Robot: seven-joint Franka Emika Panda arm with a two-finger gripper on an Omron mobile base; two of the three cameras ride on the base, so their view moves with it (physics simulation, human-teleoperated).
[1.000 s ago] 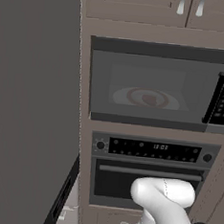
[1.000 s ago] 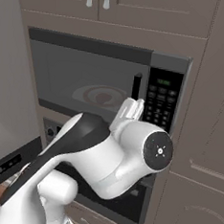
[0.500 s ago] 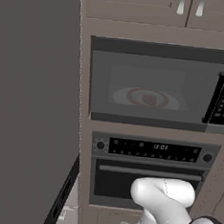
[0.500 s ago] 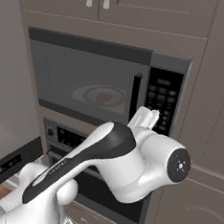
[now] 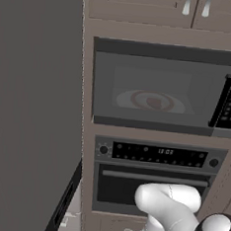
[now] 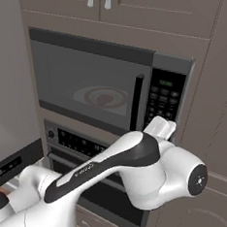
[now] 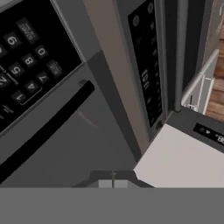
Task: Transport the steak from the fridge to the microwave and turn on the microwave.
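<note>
Meanwhile, the arm had been swung rightward and down across the right base view within the last second, so that the gripper (image 6: 161,128) was brought just beside the keypad (image 6: 163,99) of the microwave (image 5: 164,87). The microwave door was seen shut, and through its tinted window the steak (image 6: 104,99) was made out as a dark lump on the plate (image 6: 88,95) inside. The loading was therefore judged done, with only the start key left to be pressed. In the hand view the keypad was seen close, and the gripper could be seen to be closed.
</note>
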